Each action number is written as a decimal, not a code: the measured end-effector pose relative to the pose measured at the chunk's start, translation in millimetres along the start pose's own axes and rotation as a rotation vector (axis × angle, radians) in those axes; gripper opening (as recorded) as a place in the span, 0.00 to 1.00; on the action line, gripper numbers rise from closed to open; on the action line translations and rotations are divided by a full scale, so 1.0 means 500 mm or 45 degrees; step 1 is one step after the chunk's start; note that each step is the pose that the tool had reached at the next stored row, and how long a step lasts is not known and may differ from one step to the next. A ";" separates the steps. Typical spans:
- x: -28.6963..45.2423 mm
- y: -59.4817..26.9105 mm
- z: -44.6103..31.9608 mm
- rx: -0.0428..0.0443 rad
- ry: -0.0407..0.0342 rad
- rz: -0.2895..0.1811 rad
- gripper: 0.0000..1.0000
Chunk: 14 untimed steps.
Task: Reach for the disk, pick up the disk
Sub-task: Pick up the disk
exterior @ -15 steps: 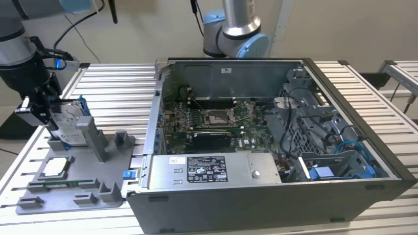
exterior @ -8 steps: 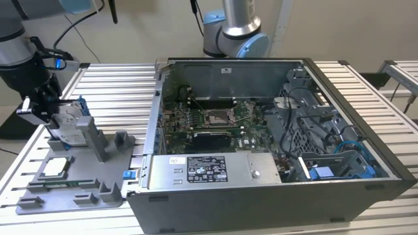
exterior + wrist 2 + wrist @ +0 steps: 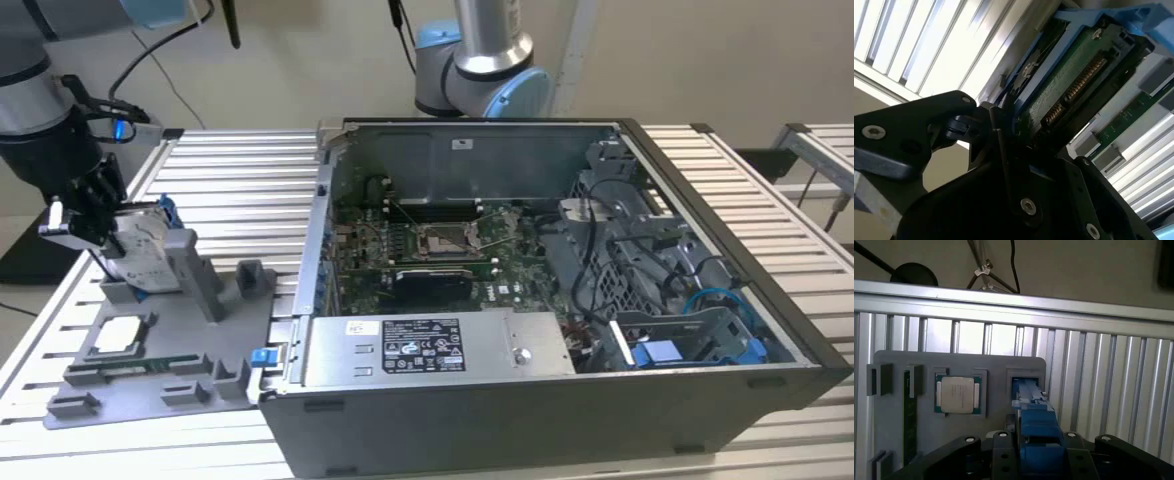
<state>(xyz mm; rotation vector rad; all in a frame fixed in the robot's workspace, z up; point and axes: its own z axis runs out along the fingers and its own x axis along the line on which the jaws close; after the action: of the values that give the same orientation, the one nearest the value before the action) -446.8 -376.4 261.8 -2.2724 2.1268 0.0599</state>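
Observation:
The disk [image 3: 142,243], a silver drive in a bright blue frame, stands on edge and slightly tilted at the back of the grey holder plate [image 3: 160,345], at the exterior view's left. Its lower end is at the plate's slot. My gripper [image 3: 96,222] is shut on the disk's upper part from the side. In the first wrist view the blue frame [image 3: 1036,427] runs between the black fingers [image 3: 966,452] of the gripper [image 3: 1040,455]. The second wrist view shows the disk's green circuit-board side [image 3: 1074,85] pressed against a finger [image 3: 1004,150].
A small square silver chip [image 3: 118,335] [image 3: 957,395] and a green memory stick [image 3: 134,365] [image 3: 910,425] lie on the holder plate. The open computer case [image 3: 534,300] stands to the exterior view's right. A second arm's base [image 3: 481,75] is behind it. The table is slatted metal [image 3: 240,180].

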 end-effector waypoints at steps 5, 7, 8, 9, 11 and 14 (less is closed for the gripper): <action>0.000 0.000 0.000 0.001 -0.0073 0.000 0.00; 0.000 0.000 0.000 0.001 -0.0103 0.000 0.00; 0.000 0.000 0.000 0.001 -0.0117 0.000 0.00; 0.000 0.000 0.000 0.001 -0.0132 0.000 0.00; 0.000 0.000 0.000 0.001 -0.0161 0.000 0.00; 0.000 0.000 0.000 0.001 -0.0174 0.000 0.00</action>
<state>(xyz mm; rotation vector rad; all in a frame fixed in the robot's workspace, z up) -446.8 -376.4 261.7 -2.2649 2.1196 0.0741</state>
